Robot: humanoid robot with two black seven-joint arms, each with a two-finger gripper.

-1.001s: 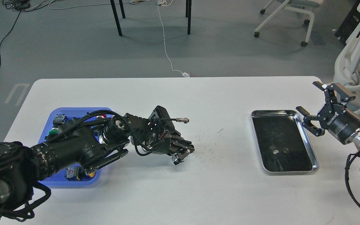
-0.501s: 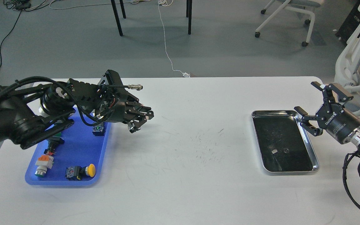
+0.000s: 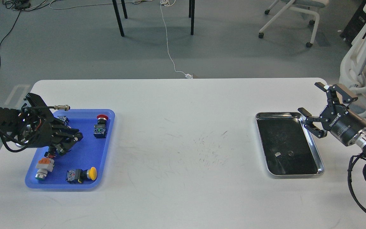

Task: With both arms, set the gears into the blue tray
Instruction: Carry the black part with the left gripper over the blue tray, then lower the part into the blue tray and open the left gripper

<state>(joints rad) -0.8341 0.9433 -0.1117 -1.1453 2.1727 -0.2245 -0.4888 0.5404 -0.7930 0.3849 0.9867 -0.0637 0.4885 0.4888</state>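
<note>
The blue tray [image 3: 86,149] lies at the table's left and holds several push-button switches. My left gripper [image 3: 70,142] hangs low over the tray's left half. Its dark fingers point right and down, and I cannot tell them apart or see anything between them. A small mark shows on the black liner of the silver tray [image 3: 321,166] at the right, beside a small pale scrap [image 3: 279,155]. My right gripper [image 3: 310,98] stands open just past that tray's far right corner, with nothing between its fingers.
Switches with a red cap [image 3: 101,118], a yellow cap [image 3: 92,173] and an orange-and-white body [image 3: 43,166] sit in the blue tray. A cable connector [image 3: 63,107] sticks out from my left wrist. White chairs [image 3: 357,63] stand past the table's right edge.
My left arm has swung from the middle of the table leftward and now sits low over the blue tray. The right gripper has hardly moved.
</note>
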